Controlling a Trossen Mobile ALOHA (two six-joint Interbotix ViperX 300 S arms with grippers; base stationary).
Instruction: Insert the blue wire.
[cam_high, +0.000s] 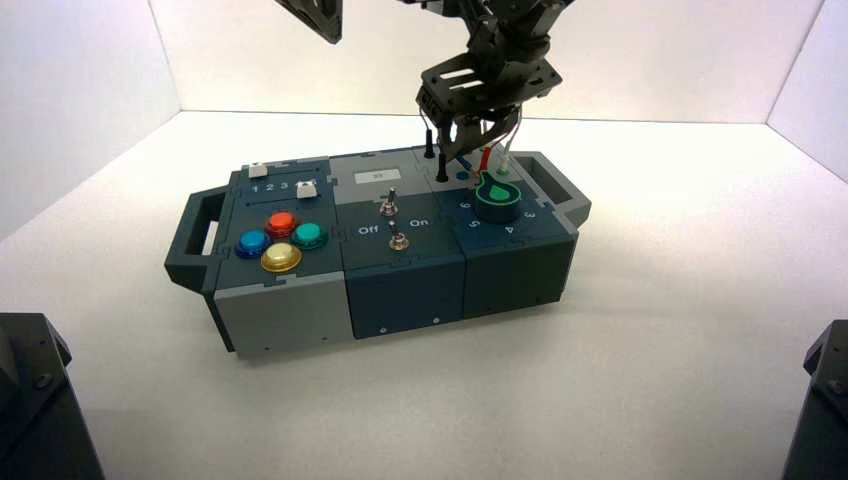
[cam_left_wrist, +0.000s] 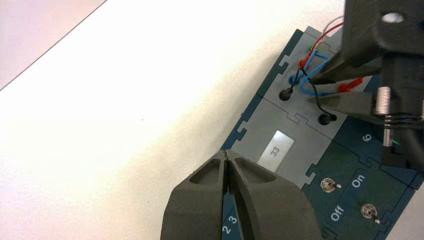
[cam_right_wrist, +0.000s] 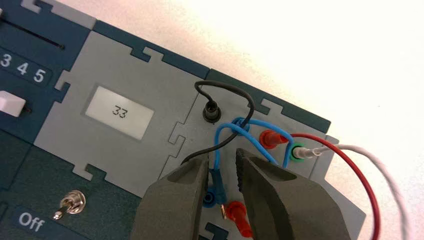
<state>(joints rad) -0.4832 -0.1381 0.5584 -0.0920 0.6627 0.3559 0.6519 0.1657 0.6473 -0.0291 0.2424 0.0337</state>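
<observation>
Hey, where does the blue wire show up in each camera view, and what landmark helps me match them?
High view: blue wire barely shows under the right tool, at the box's back, behind the green knob.
Left wrist view: blue loops on the grey panel, beside the right arm's fingers.
Right wrist view: its loop arches above the open right tool; one plug lies between the fingers.
Shared landmark: the small display reading 33.

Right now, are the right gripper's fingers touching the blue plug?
Cannot tell. In the right wrist view the open fingers straddle the blue wire's plug; no clear gap or contact shows.
</observation>
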